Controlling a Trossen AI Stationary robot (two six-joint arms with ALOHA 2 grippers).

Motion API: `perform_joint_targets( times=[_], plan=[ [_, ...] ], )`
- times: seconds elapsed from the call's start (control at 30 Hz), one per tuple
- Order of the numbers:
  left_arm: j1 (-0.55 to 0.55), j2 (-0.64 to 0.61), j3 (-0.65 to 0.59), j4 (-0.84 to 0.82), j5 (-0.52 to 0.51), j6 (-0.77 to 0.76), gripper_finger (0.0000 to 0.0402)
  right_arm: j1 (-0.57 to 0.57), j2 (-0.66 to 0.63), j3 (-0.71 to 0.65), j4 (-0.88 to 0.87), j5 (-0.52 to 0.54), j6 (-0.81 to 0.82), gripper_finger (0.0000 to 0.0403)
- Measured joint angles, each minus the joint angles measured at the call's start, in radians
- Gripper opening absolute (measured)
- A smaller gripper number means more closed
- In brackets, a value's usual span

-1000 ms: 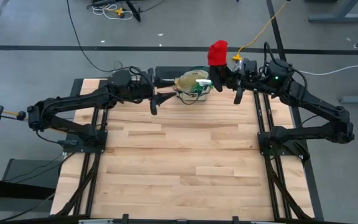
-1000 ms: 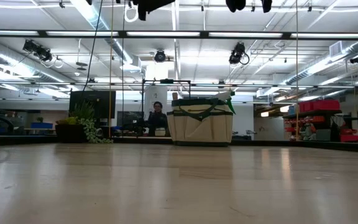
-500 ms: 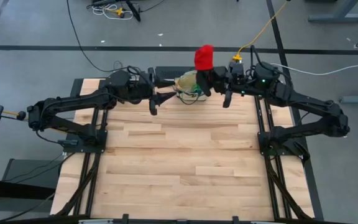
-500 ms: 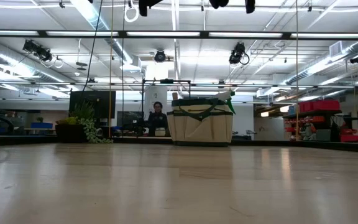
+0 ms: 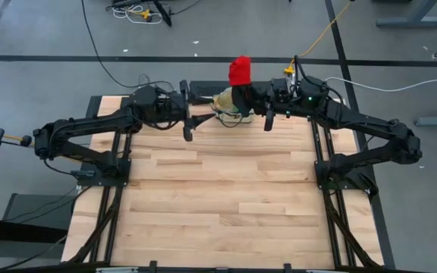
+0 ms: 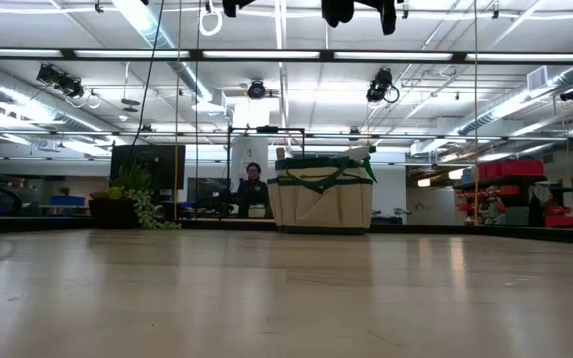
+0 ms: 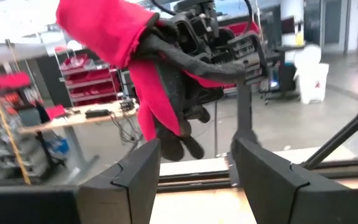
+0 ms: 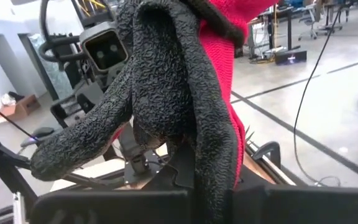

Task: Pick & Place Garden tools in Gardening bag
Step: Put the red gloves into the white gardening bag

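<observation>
The red-and-black glove [image 5: 240, 70] hangs high over the far edge of the table, with my right gripper [image 5: 244, 95] shut on it. It fills the right wrist view, black textured palm [image 8: 166, 93] in front. Just below and beside it, the beige gardening bag [image 5: 224, 101] with green trim stands on its base at the table's far edge [image 6: 321, 194]. A green item [image 6: 369, 162] pokes out of the bag's top. My left gripper [image 5: 199, 115] hovers open at the bag's left side, pointing level at the glove, nothing between its fingers [image 7: 135, 177]. My right gripper holds the glove around its middle [image 7: 188, 62], coming level from the table's right. The glove itself hides the fingers in the right wrist view. The glove is lifted clear, red cuff [image 7: 98, 28] up and black fingers [image 7: 179, 140] dangling down.
A small leafy plant [image 6: 132, 199] stands beyond the table, off to the left in the low view. Bare wooden tabletop [image 5: 218, 189] stretches from the bag toward the near edge. A person [image 6: 253, 189] is in the room beyond the table.
My right gripper has carried the glove toward the table's left and slightly down, from beyond the bag's right side to just over the bag. The glove stays lifted, cuff up.
</observation>
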Motion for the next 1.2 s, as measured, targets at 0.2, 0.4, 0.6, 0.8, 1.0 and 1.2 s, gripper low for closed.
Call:
perform_joint_targets(
  times=[0.2, 0.4, 0.6, 0.8, 1.0, 1.2],
  plan=[
    [0.000, 0.001, 0.000, -0.007, 0.000, 0.197, 0.0211, 0.000, 0.000, 0.000, 0.000, -0.001, 0.071, 0.0009],
    [0.000, 0.001, 0.000, -0.015, 0.000, 0.402, 0.0211, -0.002, 0.000, 0.000, -0.007, 0.000, 0.217, 0.0009],
    [0.000, 0.001, 0.000, -0.017, 0.000, 0.605, 0.0211, -0.002, 0.000, 0.000, -0.025, 0.000, 0.411, 0.0009],
    [0.000, 0.001, 0.000, -0.017, 0.000, 0.780, 0.0211, -0.002, 0.000, -0.001, -0.055, 0.002, 0.509, 0.0009],
    [-0.005, 0.001, 0.000, -0.017, 0.000, 0.944, 0.0211, -0.002, 0.000, -0.001, -0.057, 0.001, 0.589, 0.0009],
    [-0.021, 0.001, 0.000, -0.017, 0.000, 1.029, 0.0211, -0.002, 0.000, -0.001, -0.060, -0.001, 0.614, 0.0009]
  ],
)
